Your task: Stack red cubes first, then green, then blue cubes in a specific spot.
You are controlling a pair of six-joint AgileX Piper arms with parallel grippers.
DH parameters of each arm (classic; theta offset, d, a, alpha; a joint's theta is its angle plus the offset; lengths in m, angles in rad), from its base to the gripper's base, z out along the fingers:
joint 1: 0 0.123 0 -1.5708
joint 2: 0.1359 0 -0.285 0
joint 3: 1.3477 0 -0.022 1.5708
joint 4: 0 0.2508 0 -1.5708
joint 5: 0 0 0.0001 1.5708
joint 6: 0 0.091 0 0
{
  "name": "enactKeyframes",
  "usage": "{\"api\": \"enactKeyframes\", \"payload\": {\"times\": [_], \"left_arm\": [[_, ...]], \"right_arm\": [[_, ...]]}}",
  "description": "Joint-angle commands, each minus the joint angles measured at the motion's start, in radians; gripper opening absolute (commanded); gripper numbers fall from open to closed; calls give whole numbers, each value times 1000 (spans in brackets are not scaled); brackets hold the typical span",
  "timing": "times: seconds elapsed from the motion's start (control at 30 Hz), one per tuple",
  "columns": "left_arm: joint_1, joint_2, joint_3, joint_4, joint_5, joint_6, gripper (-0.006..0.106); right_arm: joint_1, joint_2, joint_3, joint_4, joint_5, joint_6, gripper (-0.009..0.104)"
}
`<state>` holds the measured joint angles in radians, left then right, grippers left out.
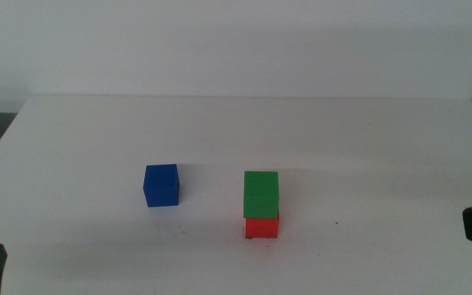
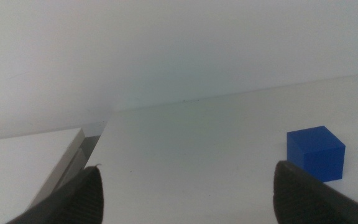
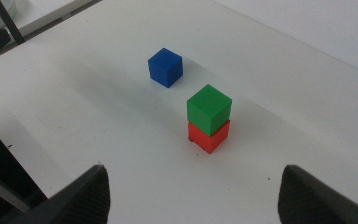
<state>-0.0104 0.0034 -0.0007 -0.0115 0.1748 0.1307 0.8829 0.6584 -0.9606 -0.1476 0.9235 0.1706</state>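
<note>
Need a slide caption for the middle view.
Green cube stacked on red cube; blue cube apart on the table.

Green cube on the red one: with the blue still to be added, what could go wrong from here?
1. The green cube sits squarely on the red cube, but placing a third askew could topple the stack.
2. The blue cube lies apart on the table; a skewed grasp by the open left gripper could tilt it at release.
3. The open right gripper waits facing the stack; moving in could nudge it.

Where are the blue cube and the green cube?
blue cube (image 1: 161,185): middle view, on its front face.
green cube (image 1: 261,194): middle view, on its front face, sitting atop the red cube (image 1: 261,227).
</note>
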Motion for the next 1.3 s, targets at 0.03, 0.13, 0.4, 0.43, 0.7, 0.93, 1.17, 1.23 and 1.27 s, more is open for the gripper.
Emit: {"api": "enactKeyframes", "payload": {"times": [0.03, 0.13, 0.4, 0.43, 0.7, 0.93, 1.17, 1.23, 1.27], "left_arm": [[0, 13, -24, -3, 22, -3, 94], [0, 197, -211, -84, 180, -3, 94], [0, 697, -754, -225, 640, 4, 94], [0, 748, -788, -242, 660, 4, 94], [-24, 1055, -873, -347, 703, -22, 94], [-188, 1297, -1083, -203, 760, -217, 94], [-338, 1582, -1259, -7, 734, -449, 94], [-340, 1659, -1315, -22, 746, -449, 94], [-340, 1698, -1345, -22, 759, -449, 94]], "right_arm": [[-6, -5, 2, -3, -4, -11, 93], [-6, -5, 2, -3, -4, -11, 93], [-6, -5, 2, -3, -4, -11, 93], [-6, -5, 2, -3, -4, -11, 93], [-6, -5, 2, -3, -4, -11, 93], [-6, -5, 2, -3, -4, -11, 93], [-6, -5, 2, -3, -4, -11, 93], [-6, -5, 2, -3, -4, -11, 93], [-6, -5, 2, -3, -4, -11, 93]]}}
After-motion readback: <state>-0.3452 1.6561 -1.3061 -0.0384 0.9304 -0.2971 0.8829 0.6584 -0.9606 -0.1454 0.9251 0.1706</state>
